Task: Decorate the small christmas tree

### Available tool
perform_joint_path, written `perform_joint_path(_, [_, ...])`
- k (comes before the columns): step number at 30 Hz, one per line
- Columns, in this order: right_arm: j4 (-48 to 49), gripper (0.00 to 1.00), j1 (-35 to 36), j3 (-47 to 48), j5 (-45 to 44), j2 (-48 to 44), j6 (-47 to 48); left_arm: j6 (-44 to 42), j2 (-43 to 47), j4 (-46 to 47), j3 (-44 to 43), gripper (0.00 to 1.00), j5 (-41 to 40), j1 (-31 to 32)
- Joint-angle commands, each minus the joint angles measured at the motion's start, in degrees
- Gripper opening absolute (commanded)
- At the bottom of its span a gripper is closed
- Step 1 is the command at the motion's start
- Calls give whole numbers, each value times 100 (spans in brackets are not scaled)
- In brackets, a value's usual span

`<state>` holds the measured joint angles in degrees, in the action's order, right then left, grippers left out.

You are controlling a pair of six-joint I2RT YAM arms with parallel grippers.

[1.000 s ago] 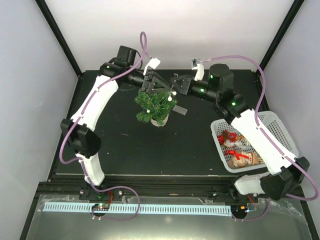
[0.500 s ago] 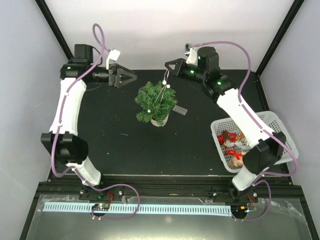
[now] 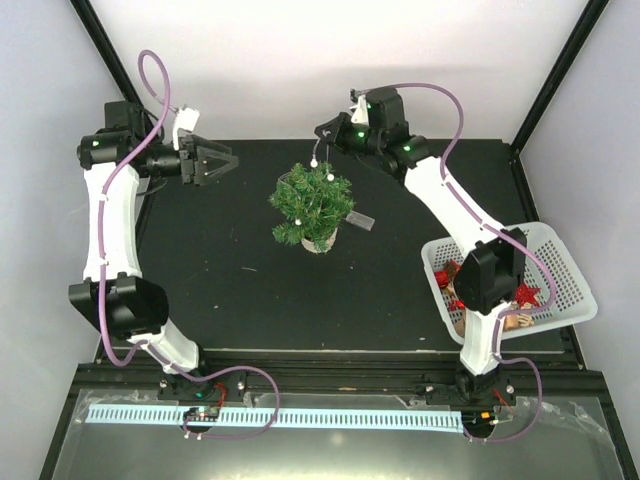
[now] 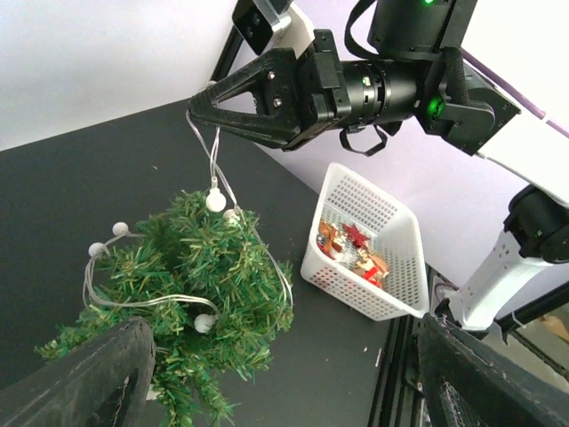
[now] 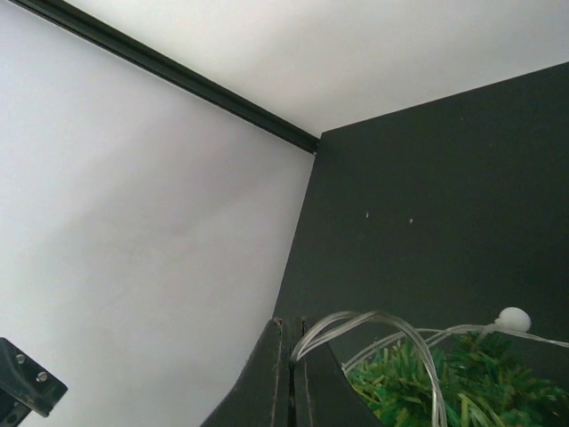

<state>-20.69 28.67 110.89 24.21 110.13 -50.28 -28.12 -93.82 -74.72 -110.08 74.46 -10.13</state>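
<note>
Upright in a white pot [image 3: 318, 243] on the black table [image 3: 230, 290]: the small christmas tree [image 3: 312, 205], bushy and dark green. Draped over its branches, a light string [image 4: 213, 200] of clear wire with round white bulbs, looping down one side and rising off the top. Above and just behind the tree's tip, the right gripper [image 3: 322, 132], fingers pressed together and pinching a loop of that wire. In the right wrist view, wire arching out from the closed fingertips [image 5: 267, 382], with one bulb just above the needles. To the tree's left and slightly behind it, well apart, the left gripper [image 3: 228, 160], pointed toward the tree, jaws spread wide and holding nothing. In its own view, both dark fingers [image 4: 89, 374] at the lower corners, the tree low between them. To the tree's right and nearer the arm bases, well apart, a white basket [image 3: 560, 240] with red and tan ornaments [image 4: 351, 249] inside. Just right of the pot, lying on the table, a small clear piece [image 3: 362, 222], too small to identify.
</note>
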Motion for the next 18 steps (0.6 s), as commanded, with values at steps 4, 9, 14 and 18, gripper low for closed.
perform_joint_path(4, [-102, 1, 210, 830, 139, 293, -304, -514, -90, -558, 11, 81, 380, -232])
perform_joint_path(9, [-40, 1, 272, 1047, 182, 462, -500, -739, -176, -827, 6, 82, 490, -286])
perform_joint_path(14, [-274, 1, 394, 1580, 223, 796, -519, -1015, -213, -1112, 13, 82, 541, -327])
perform_joint_path(18, [-419, 2, 493, 1867, 251, 1043, -561, -1279, -232, -1397, 13, 82, 566, -361])
